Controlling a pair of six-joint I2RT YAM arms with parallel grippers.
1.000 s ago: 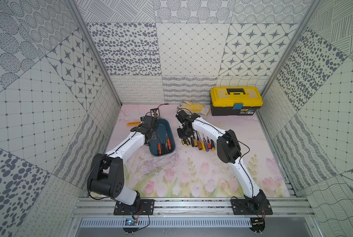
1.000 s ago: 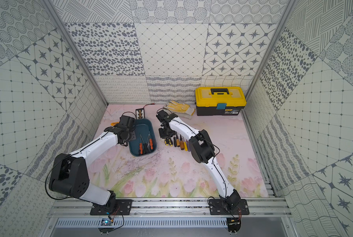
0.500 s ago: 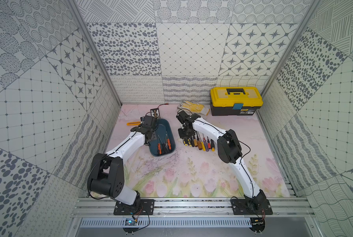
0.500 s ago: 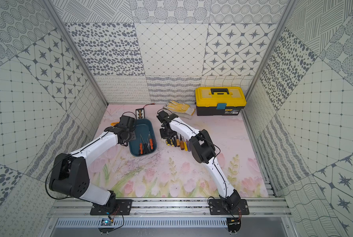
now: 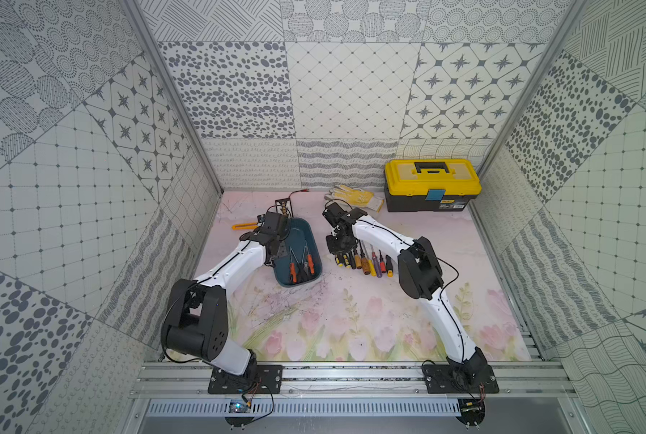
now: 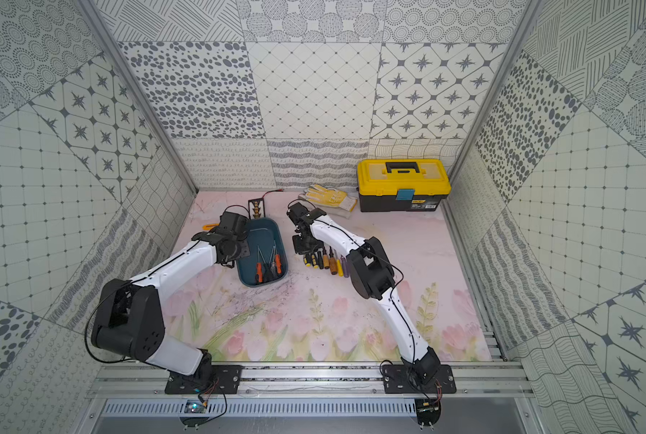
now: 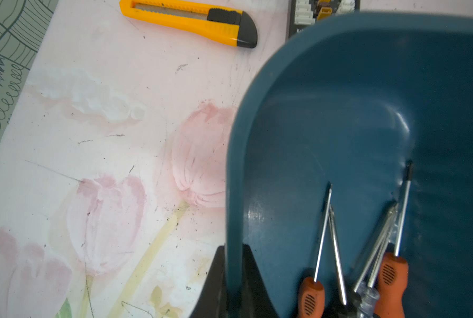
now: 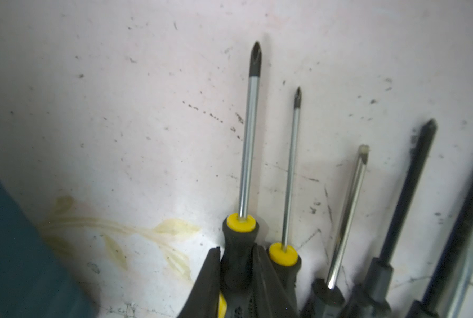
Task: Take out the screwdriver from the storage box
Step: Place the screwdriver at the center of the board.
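Note:
The storage box (image 5: pixel 299 232) (image 6: pixel 265 233) is a dark teal tub on the mat, with several screwdrivers in it, two of them orange-handled (image 7: pixel 311 297) (image 5: pixel 292 271). My left gripper (image 7: pixel 233 247) (image 5: pixel 276 254) is shut on the box's left wall (image 7: pixel 235 165), one finger inside and one outside. My right gripper (image 8: pixel 236 249) (image 5: pixel 338 245) is shut on the black handle of a yellow-collared Phillips screwdriver (image 8: pixel 250 124). That screwdriver is outside the box, at the left end of a row on the mat. I cannot tell whether it touches the mat.
Several more screwdrivers (image 5: pixel 364 261) (image 8: pixel 348 209) lie side by side right of the held one. A yellow utility knife (image 7: pixel 188 19) (image 5: pixel 244 226) lies left of the box, and a circuit board (image 5: pixel 284 204) behind it. Work gloves (image 5: pixel 353 195) and a yellow-lidded toolbox (image 5: pixel 432 184) stand at the back.

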